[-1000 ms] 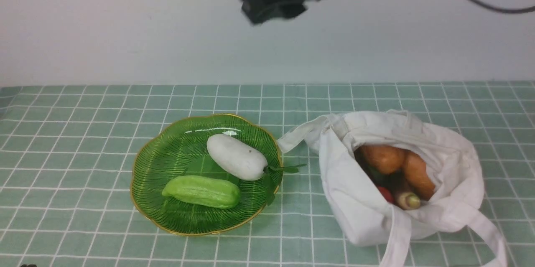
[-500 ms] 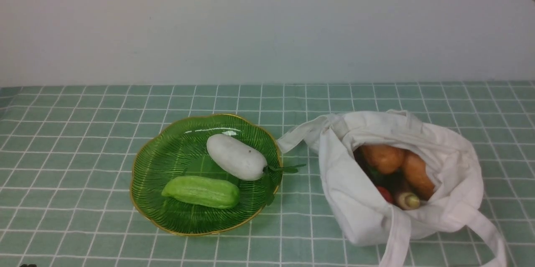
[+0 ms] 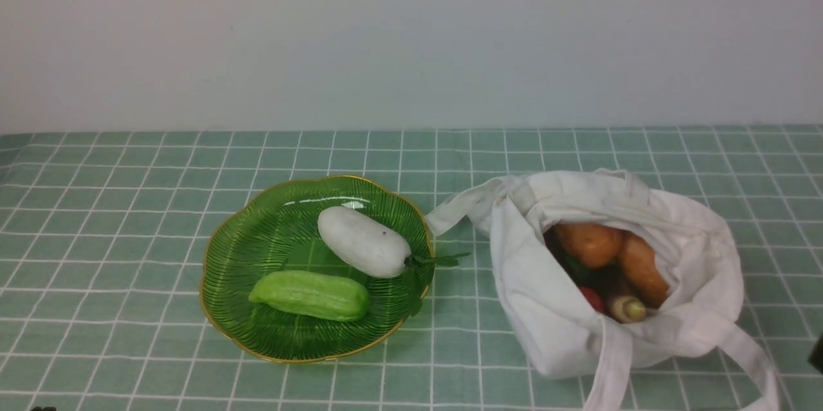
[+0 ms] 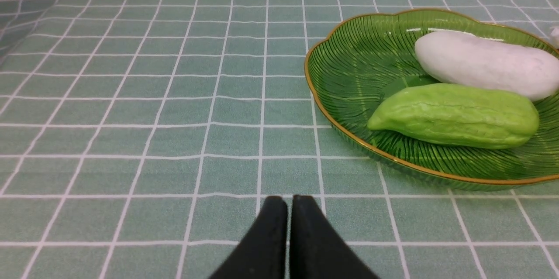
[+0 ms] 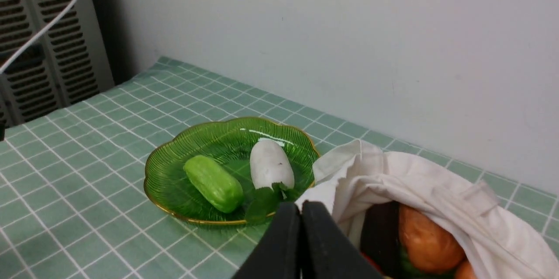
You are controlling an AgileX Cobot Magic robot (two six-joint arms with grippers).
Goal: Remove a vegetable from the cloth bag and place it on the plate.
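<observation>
With the light green gourd (image 3: 310, 296) lying in the green gold-rimmed plate (image 3: 212, 231), left of centre in the front frame, the task looks done. Both the left hand (image 4: 286, 202) and right hand (image 5: 301, 209) are pressed together, pinching nothing. If the right arm swung low, it could snag a strap of the white cloth bag (image 3: 533, 334), lower right, spilling its orange vegetables (image 3: 588, 244).
</observation>
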